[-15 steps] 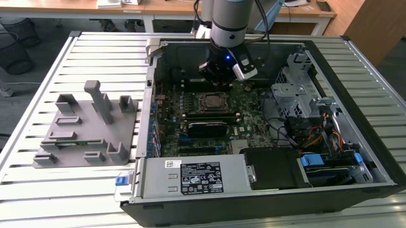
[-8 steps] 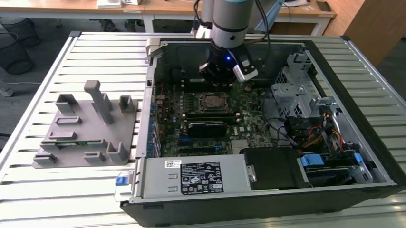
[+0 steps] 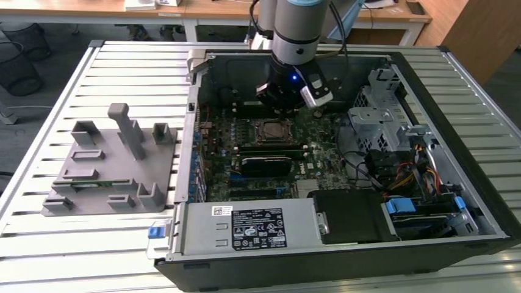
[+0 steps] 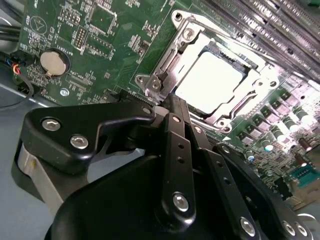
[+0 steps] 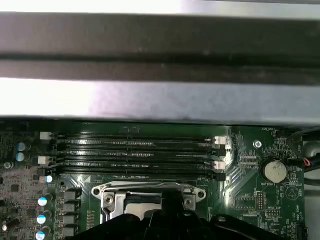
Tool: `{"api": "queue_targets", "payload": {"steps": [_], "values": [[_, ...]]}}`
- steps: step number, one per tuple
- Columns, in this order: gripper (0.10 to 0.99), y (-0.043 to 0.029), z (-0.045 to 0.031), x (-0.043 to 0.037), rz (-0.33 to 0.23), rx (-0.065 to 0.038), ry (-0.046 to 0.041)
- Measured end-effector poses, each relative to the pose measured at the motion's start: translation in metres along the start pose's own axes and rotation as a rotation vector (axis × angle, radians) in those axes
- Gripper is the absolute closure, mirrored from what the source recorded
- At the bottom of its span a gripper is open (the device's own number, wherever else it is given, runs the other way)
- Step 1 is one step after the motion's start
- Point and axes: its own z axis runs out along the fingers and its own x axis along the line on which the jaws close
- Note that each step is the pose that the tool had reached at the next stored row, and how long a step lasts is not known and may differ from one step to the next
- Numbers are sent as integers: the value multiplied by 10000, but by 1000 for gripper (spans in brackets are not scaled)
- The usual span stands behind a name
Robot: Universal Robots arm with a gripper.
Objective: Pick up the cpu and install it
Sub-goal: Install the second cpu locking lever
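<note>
Cpu (image 4: 212, 82) seated in socket (image 4: 165, 75), gripper (image 4: 167, 107) touching socket edge, memory slots (image 5: 137, 155) beside

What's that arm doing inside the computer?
The arm's gripper is down inside the open computer case, right beside the motherboard's socket. The cpu, a pale square chip, lies in that socket, framed by its metal bracket. A grey fixture sits on the table beside the case.

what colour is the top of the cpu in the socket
Silvery-white, glaring bright; the cpu shows best in the second wrist view.
</note>
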Motion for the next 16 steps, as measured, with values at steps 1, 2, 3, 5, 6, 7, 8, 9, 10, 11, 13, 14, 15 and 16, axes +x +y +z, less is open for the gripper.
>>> {"api": "queue_targets", "payload": {"steps": [1, 2, 3, 5, 6, 7, 8, 9, 10, 11, 13, 14, 15, 16], "values": [[980, -5, 0, -1, 0, -1, -1], [980, -9, -1, -1, 0, -1, 0], [980, -11, -10, 0, 2, 1, 0], [980, -9, -56, -1, 0, 1, 0], [980, -6, -87, -1, 1, -1, -1], [980, -4, -117, -1, 1, 0, 0], [980, -3, -155, -2, 0, 0, 0], [980, -12, -158, -2, -2, -2, 0], [980, -25, -159, -2, -1, -1, 0], [980, -47, -161, -1, 0, -1, 0], [980, -143, -169, 0, 0, 1, 1], [980, -180, -172, 0, 1, 0, 1], [980, -213, -175, 1, 1, 1, 3], [980, -245, -177, 1, 1, 1, 7]]}}
